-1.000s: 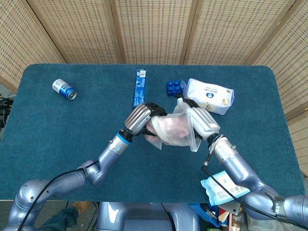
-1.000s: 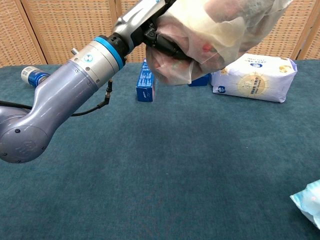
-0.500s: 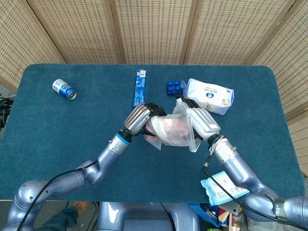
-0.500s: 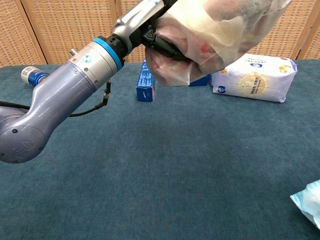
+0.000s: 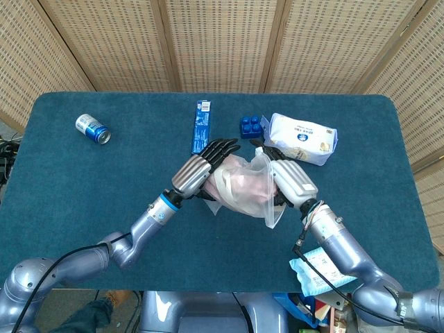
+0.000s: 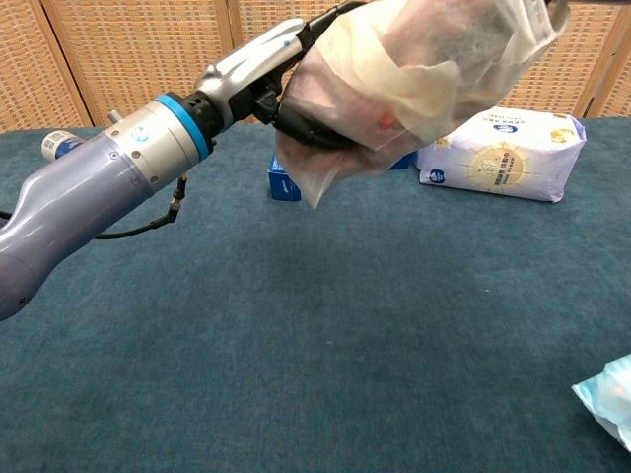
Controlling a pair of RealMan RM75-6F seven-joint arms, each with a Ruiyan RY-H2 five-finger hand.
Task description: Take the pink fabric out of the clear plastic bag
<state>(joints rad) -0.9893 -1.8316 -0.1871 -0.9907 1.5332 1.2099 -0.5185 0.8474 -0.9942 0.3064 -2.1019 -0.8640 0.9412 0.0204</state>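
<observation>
The clear plastic bag (image 5: 261, 168) hangs above the table's middle between my two hands, with the pink fabric (image 5: 239, 186) bunched inside it. My left hand (image 5: 200, 170) holds the bag's left end, fingers stretched over the top and thumb underneath. From the other side my right hand (image 5: 291, 182) grips the bag's right end. In the chest view the bag (image 6: 434, 74) fills the top centre, the left hand (image 6: 261, 74) clasps its left side, and a loose corner hangs down. The fabric (image 6: 444, 30) shows faintly through the plastic. The right hand is almost wholly out of that view.
On the blue table (image 5: 104, 194) lie a drink can (image 5: 92, 128) at far left, a long blue box (image 5: 202, 126), a blue block (image 5: 251, 125) and a white wipes pack (image 5: 302, 137) behind the bag. A light blue packet (image 5: 319, 267) sits at the front right edge.
Both hands and the bag have shifted a little left and toward me. The left hand's fingers have straightened over the bag, and a bag corner now hangs lower.
</observation>
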